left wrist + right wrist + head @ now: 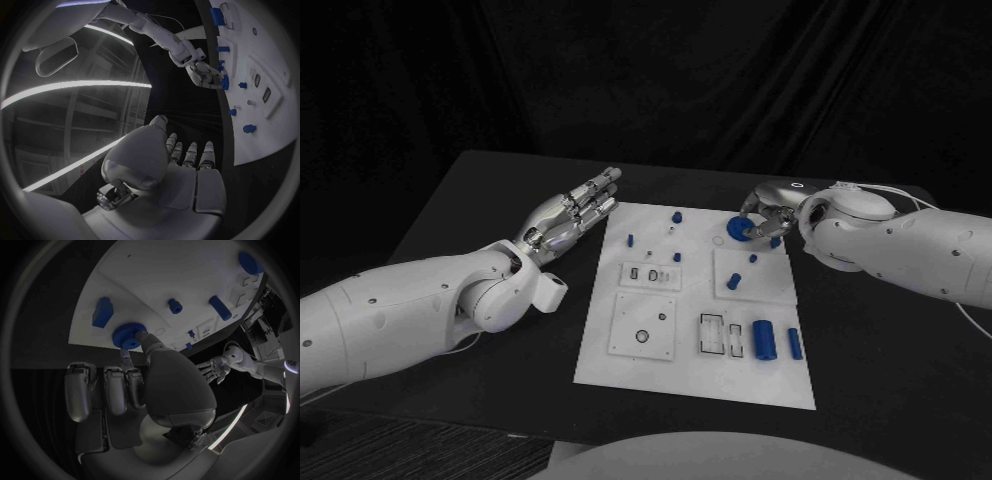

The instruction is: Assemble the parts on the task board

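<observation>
Right hand [764, 222], at the far right of the white rectangular task board [632, 365], pinches a round blue toothed gear-like part [738, 229] between thumb and a finger, low over the board's far edge. Left hand [574, 215], fingers straight and slightly apart, holds nothing and hovers just beside the board's far left edge. Risk: the shallow pinch may let the gear tilt or slip while seating. Contact between gear and board, and any peg beneath, cannot be made out.
</observation>
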You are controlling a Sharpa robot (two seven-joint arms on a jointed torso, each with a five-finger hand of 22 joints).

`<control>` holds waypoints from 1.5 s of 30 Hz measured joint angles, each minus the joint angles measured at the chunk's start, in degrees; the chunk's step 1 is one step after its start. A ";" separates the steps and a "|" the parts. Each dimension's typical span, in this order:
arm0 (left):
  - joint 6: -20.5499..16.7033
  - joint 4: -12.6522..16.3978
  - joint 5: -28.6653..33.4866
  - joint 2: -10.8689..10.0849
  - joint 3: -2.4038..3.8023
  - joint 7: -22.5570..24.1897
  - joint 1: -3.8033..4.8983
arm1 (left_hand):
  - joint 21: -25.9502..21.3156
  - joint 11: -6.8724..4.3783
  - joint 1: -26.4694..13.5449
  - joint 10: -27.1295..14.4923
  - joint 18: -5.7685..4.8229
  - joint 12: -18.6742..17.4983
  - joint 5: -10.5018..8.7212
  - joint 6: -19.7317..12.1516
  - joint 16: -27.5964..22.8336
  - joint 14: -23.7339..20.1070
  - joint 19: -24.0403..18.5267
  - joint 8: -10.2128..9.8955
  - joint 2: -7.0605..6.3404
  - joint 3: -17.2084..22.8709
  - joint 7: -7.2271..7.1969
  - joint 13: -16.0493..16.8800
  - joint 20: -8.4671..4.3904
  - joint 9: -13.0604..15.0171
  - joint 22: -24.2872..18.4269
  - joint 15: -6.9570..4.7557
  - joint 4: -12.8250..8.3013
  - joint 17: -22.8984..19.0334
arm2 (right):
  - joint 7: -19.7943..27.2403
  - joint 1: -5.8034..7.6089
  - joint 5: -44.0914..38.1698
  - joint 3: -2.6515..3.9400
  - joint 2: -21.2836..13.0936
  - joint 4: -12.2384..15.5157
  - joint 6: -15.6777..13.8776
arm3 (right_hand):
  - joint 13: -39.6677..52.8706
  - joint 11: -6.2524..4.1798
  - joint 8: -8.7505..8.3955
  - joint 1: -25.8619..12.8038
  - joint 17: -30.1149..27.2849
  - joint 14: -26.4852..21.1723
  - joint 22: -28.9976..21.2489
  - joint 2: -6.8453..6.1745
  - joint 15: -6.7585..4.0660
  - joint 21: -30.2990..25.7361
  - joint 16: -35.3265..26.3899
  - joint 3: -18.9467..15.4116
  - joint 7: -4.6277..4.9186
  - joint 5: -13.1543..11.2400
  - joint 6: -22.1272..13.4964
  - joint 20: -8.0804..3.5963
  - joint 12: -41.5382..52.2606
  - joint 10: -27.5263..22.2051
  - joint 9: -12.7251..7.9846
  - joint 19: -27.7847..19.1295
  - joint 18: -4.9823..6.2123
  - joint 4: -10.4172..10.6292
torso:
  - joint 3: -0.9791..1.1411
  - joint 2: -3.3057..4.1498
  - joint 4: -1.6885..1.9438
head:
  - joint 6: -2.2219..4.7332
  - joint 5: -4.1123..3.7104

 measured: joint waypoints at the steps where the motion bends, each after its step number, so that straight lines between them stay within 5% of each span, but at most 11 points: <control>1: 0.01 0.00 0.00 0.00 0.00 0.00 0.00 | 0.00 0.00 0.00 0.00 0.00 0.00 0.00 0.00 0.00 0.00 0.00 0.00 0.00 0.00 0.00 0.00 0.00 0.00 0.00 0.00 0.00 0.00 | 0.03 -0.02 -0.04 -0.01 0.00 -0.01 -0.12 | 0.00 0.00 0.00 0.00 0.00 0.00 0.00 0.00 0.00 0.01 0.00 0.08 0.00 0.45 0.00 0.00 0.00 0.00 -0.01 0.00 0.00 -0.07 | 0.00 0.00 0.00 | 0.08 0.00; 4: 0.06 0.00 0.00 -0.01 0.00 -0.01 -0.01 | 0.00 0.00 0.00 0.00 0.00 0.00 0.00 0.00 0.00 0.00 -0.21 0.00 0.00 0.00 0.00 0.00 0.20 0.00 0.00 0.00 0.00 0.00 | 0.14 -0.09 -0.18 -0.07 -0.02 -0.01 -0.62 | 0.00 0.00 0.00 0.04 0.00 0.00 0.00 -0.10 0.00 0.52 0.00 0.33 0.00 1.65 0.00 0.00 0.00 0.00 -0.86 0.00 -0.93 0.03 | 0.00 -0.02 -0.03 | 0.27 0.01; 15: 0.17 0.11 0.00 -0.28 0.00 -0.04 -0.03 | 0.00 0.00 0.00 0.00 0.00 0.00 0.00 0.00 0.00 -0.22 -0.21 0.00 0.00 0.32 0.00 0.01 0.20 0.00 0.01 0.21 -0.01 -0.05 | 0.70 -0.36 -0.56 -0.36 -1.33 1.80 -3.23 | 0.00 0.00 0.08 -1.03 0.00 0.00 -0.01 -1.76 0.00 1.63 0.00 1.01 0.90 2.87 0.90 0.00 0.00 0.00 -0.86 0.00 -0.91 0.45 | -0.04 -0.08 -0.03 | 0.58 0.13; 28: 0.19 0.16 0.00 -0.39 -0.01 -0.08 -0.04 | 0.00 0.00 0.00 0.01 0.00 0.00 0.00 0.21 0.00 0.00 0.00 0.00 0.00 0.48 0.21 0.02 0.41 0.00 0.02 0.43 -0.17 -0.04 | 1.15 1.77 -0.78 -0.31 -2.52 6.91 -4.39 | 0.04 0.01 0.15 -2.52 -0.01 0.00 -0.02 -1.79 0.00 2.54 0.00 0.94 1.22 3.54 1.22 0.00 0.00 0.01 -0.82 -0.01 -0.91 1.48 | -0.08 -0.02 -0.04 | 1.09 0.49; 37: 0.26 0.12 0.00 -0.31 -0.01 -0.12 -0.04 | 0.00 0.15 0.00 0.16 0.00 0.00 0.00 0.21 0.00 0.00 0.00 0.00 0.00 0.48 0.21 0.03 0.41 0.00 0.02 0.43 -0.16 -0.03 | 1.32 1.87 -0.83 -0.34 0.10 8.00 -3.86 | 0.03 -0.14 0.44 -2.80 -0.01 0.00 -0.03 -1.97 0.00 2.56 0.00 0.94 1.48 3.52 1.49 0.00 0.00 -0.14 -0.81 0.00 -0.90 1.48 | -0.04 0.03 -0.03 | 1.21 0.22; 45: 0.37 -0.07 0.00 0.13 -0.01 -0.14 -0.04 | 0.00 0.15 0.00 0.16 0.00 0.00 0.00 0.20 0.00 0.00 -0.06 0.00 0.00 0.49 0.21 0.04 0.46 0.00 0.02 0.42 -0.14 -0.02 | 1.75 1.87 -0.85 -0.33 4.52 5.64 -3.03 | 0.03 -0.14 1.62 -3.23 -0.01 0.00 -0.03 -2.40 0.00 2.74 0.00 1.17 1.49 3.49 1.49 0.00 0.00 -0.13 -0.80 0.00 -0.89 1.71 | -0.02 0.08 0.02 | 1.09 -0.24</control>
